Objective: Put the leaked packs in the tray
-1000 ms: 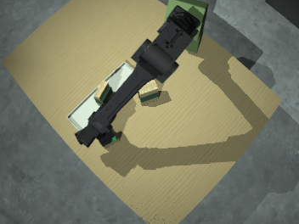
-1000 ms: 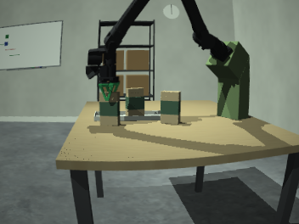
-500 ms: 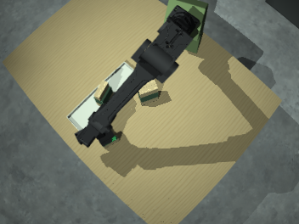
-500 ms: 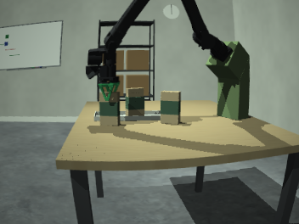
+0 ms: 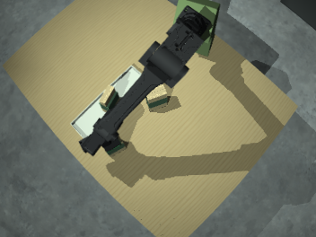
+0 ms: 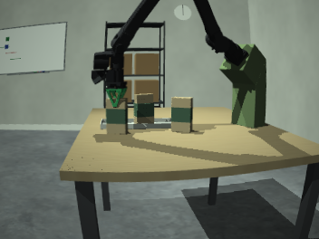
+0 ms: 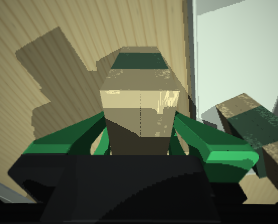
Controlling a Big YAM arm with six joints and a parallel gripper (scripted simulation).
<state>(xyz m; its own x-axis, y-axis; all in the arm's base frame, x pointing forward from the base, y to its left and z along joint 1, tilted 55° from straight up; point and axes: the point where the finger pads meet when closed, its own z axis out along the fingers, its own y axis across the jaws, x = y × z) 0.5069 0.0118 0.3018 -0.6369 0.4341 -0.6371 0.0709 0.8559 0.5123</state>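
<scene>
Three tan coffee packs with dark green bands are on the wooden table. The nearest pack stands upright at the table's left front; it also shows in the wrist view. My gripper comes down from above and its green fingers are shut on the top of this pack, one finger on each big side. A second pack is in the pale tray, seen also in the wrist view. The third pack stands upright to the right of the tray.
The arm's green base block stands at the table's far right. The arm stretches over the tray and hides part of it. A shelf with boxes and a whiteboard are behind the table.
</scene>
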